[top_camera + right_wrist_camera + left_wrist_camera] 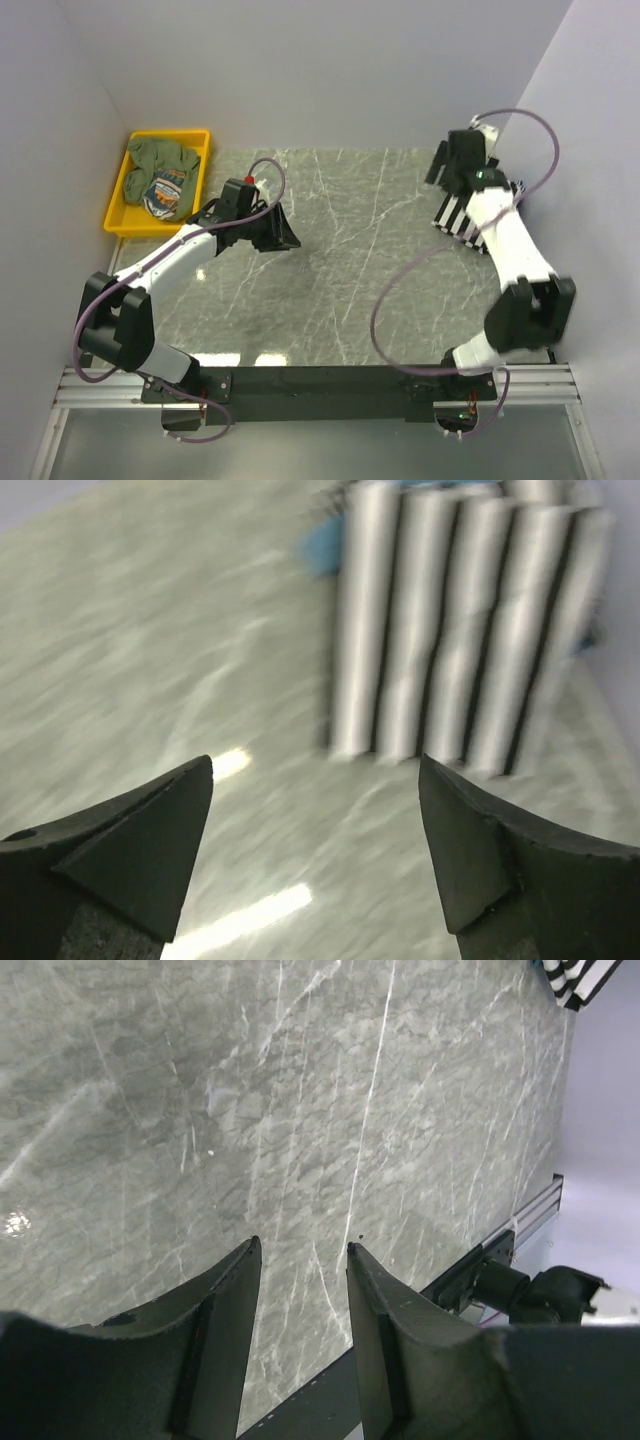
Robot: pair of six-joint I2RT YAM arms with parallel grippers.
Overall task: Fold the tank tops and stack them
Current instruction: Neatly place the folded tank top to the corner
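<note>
Left wrist catches only the striped top's (576, 976) corner.

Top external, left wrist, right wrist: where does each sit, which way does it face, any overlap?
Top external: high behind the robot, looking down on the marble table, yellow tray, left arm and right arm whole.
Left wrist: on the left arm, looking down across bare table; its open left tool at bottom.
Right wrist: on the right arm, looking down at the black-and-white striped top, blurred; its open right tool at bottom.
Shared: the striped top shows in all three.
</note>
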